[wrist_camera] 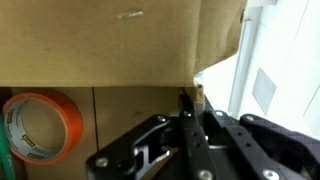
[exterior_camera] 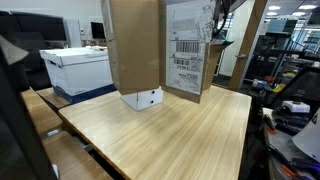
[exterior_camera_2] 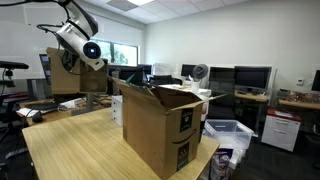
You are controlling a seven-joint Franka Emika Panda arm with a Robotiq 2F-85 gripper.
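Tape comes first: an orange tape roll [wrist_camera: 40, 128] sits at the lower left of my wrist view, with a brown cardboard panel [wrist_camera: 120, 45] filling the view above it. Right of the roll my jaws [wrist_camera: 190, 103] are narrow, fingertips clamped on that panel's lower edge. They pinch the edge of a cardboard box. Beyond them, at the right, is a pale, blurred surface.

In an exterior view a white lidded box [exterior_camera: 78, 68] stands off the left edge of the bench [exterior_camera: 170, 135]. A tall cardboard box [exterior_camera: 135, 45] hangs in the air, held by my gripper, with a small white box [exterior_camera: 142, 98] below it, and a label is on one side of the cardboard box.

In an exterior view my arm [exterior_camera_2: 80, 42] hangs above the bench's far left corner, well apart from an open carton [exterior_camera_2: 155, 125] near its right edge.
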